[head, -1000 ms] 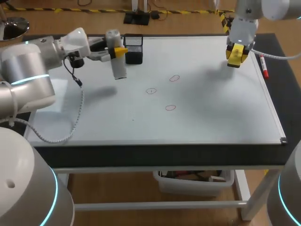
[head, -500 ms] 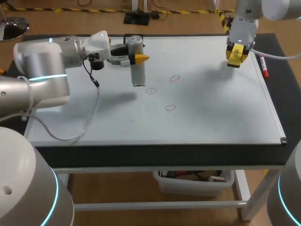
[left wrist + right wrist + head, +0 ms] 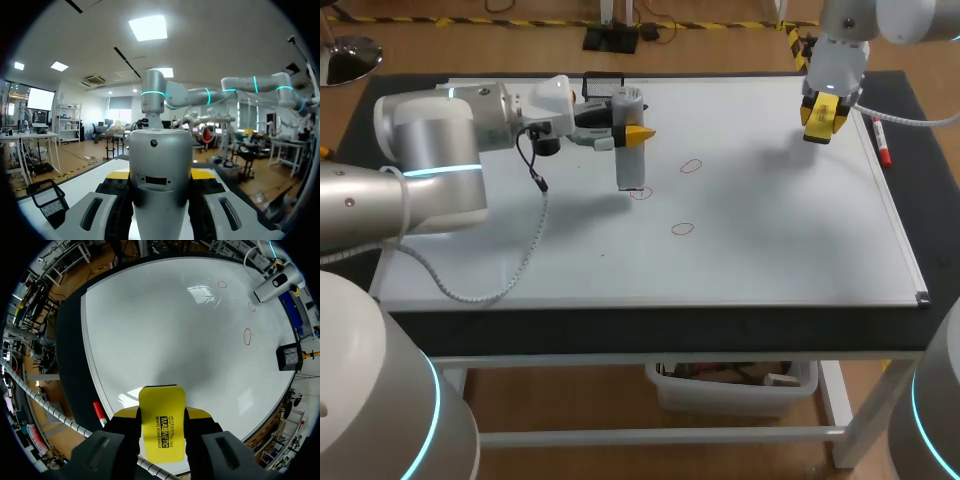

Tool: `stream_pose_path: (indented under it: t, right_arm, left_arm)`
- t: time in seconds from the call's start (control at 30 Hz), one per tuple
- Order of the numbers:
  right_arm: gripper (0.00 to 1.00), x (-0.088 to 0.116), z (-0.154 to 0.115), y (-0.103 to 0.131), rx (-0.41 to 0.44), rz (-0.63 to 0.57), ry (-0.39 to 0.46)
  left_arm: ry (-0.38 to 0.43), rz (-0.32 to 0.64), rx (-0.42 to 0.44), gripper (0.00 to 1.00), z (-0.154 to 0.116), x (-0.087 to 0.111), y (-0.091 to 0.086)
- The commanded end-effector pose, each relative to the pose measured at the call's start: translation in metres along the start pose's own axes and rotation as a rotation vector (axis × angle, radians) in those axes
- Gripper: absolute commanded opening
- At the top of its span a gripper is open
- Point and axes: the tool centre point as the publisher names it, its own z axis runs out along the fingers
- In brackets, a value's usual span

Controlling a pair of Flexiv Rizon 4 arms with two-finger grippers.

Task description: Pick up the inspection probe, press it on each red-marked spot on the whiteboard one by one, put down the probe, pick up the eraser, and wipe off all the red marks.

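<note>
Silver-white arms (image 3: 430,130), cyan light rings (image 3: 440,172), grey cable (image 3: 542,215), yellow-tipped jaws.

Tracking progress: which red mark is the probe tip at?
The leftmost mark, at the probe's tip; the far mark and the near mark lie clear of it.

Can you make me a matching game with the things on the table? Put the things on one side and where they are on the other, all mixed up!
Things:
1. probe
2. yellow eraser
3. red marker

Places:
A. lying beside the whiteboard's right edge
B. gripped in the left claw, tip down at a red circle
C. gripped in the right claw

Pairs: 1-B, 2-C, 3-A.
</note>
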Motion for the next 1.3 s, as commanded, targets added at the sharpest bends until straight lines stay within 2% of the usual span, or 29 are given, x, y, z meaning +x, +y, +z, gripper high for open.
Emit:
stream_pose_path:
  t: [0.03,0.53,1.3]
  right_arm:
    - [0.0,0.001,-0.002,0.0,0.0,-0.002,0.004]
    - [0.0,0.001,-0.002,0.0,0.0,-0.002,0.004]
    - [0.0,0.001,-0.002,0.0,0.0,-0.002,0.004]
  left_arm:
    - [0.02,0.001,0.011,0.0,0.008,-0.005,0.01]
    - [0.04,-0.015,0.02,0.0,0.014,-0.014,0.031]
    - [0.032,-0.031,0.014,0.0,0.012,-0.016,0.038]
